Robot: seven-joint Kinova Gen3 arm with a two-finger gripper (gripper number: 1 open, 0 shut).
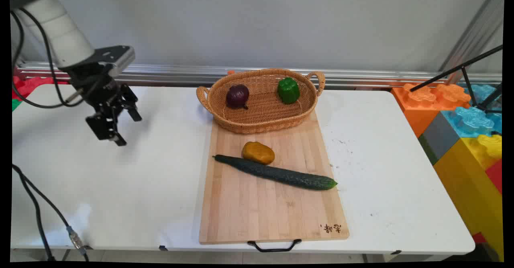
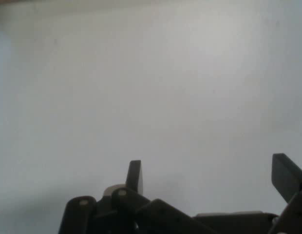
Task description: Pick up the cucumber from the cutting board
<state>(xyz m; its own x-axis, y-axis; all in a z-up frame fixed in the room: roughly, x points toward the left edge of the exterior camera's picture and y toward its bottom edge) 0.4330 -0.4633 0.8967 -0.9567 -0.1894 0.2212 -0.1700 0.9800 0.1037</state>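
Observation:
My gripper (image 1: 127, 129) hangs open over the bare left part of the white table (image 1: 120, 187), holding nothing. In the hand view the gripper (image 2: 209, 176) shows two spread fingers (image 2: 135, 175) over plain white tabletop. To its right lies a wooden cutting board (image 1: 273, 211) carrying a long dark green cucumber (image 1: 277, 173) and a yellow-brown potato (image 1: 258, 152) touching it. At the board's far end stands a wicker basket (image 1: 261, 121) with a purple onion (image 1: 237, 96) and a green pepper (image 1: 288, 90) inside.
Big coloured toy blocks (image 1: 461, 127) stand off the table's right end, with a black tripod leg (image 1: 453, 73) above them. Black cables (image 1: 36, 207) hang at the left. A metal rail (image 1: 361, 77) runs along the wall behind.

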